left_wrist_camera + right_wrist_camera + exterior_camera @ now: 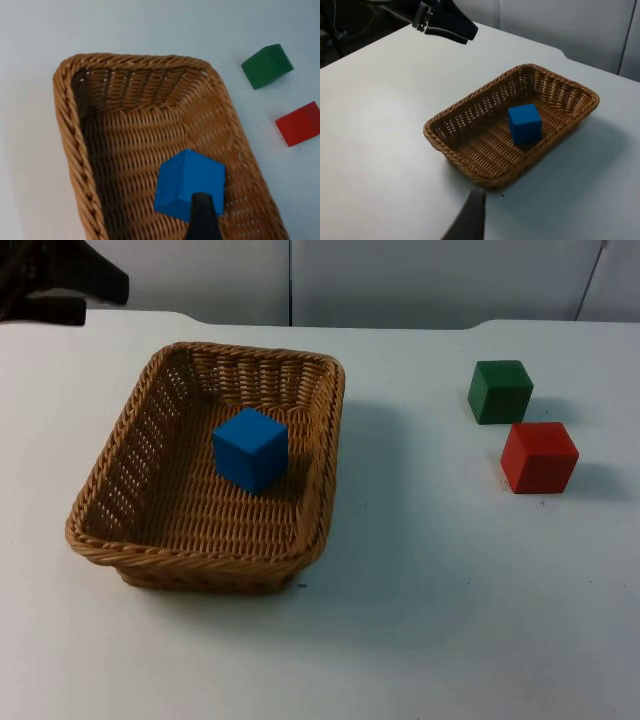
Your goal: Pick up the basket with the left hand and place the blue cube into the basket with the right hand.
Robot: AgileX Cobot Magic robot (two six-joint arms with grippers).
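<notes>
The wicker basket (130, 455) stands flat on the white table, left of centre. The blue cube (250, 449) rests inside it on the woven floor, nearer the right wall; the left wrist view shows the blue cube (189, 184) close below the camera inside the basket (70, 125). My left gripper (105, 298) hangs open at the far left corner of the table, apart from the basket and holding nothing. One fingertip (472, 215) of my right gripper appears well back from the basket (465, 172), looking at the blue cube (524, 123) from a distance.
A green cube (500, 391) and a red cube (539, 457) sit close together on the right side of the table. The grey partition wall (400, 280) closes off the far edge.
</notes>
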